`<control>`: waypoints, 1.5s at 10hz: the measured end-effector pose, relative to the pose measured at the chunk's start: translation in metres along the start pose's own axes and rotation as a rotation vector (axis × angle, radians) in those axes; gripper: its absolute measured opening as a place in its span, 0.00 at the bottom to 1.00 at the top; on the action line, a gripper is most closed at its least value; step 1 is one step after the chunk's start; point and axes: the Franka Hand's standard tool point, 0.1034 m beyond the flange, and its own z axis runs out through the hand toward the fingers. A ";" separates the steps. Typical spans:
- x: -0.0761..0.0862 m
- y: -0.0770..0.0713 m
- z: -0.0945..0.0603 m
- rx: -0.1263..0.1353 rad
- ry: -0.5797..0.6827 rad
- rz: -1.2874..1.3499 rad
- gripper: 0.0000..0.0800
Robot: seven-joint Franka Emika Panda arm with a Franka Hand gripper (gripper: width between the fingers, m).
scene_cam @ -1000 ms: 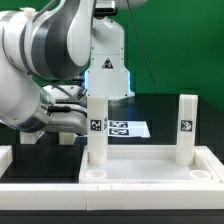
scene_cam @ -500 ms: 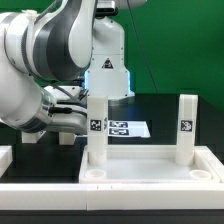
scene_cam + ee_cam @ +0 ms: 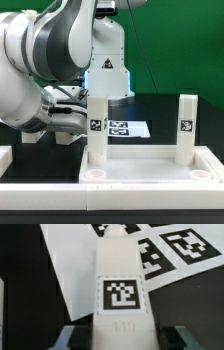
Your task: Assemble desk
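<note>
Black table [image 3: 165, 108]; gripper [image 3: 125, 339] straddles leg lying [image 3: 97, 128] on tabletop [image 3: 150, 170].

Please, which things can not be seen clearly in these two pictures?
- Whether the claw touches the white square tagged plastic leg: in the wrist view the fingers are blurred and cut by the picture edge; in the exterior view they are too small to tell.
- The flat white marker board: in the exterior view this leg covers part of it, and the tags are too small to read.
</note>
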 end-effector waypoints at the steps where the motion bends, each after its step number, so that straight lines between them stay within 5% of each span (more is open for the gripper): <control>1: 0.000 0.000 0.000 0.000 0.000 0.000 0.36; 5: -0.001 0.001 -0.002 0.002 -0.002 -0.004 0.36; 11: -0.075 -0.017 -0.085 0.071 0.074 -0.057 0.36; 14: -0.113 -0.055 -0.111 0.073 0.206 -0.024 0.36; 15: -0.114 -0.072 -0.114 0.075 0.265 0.016 0.36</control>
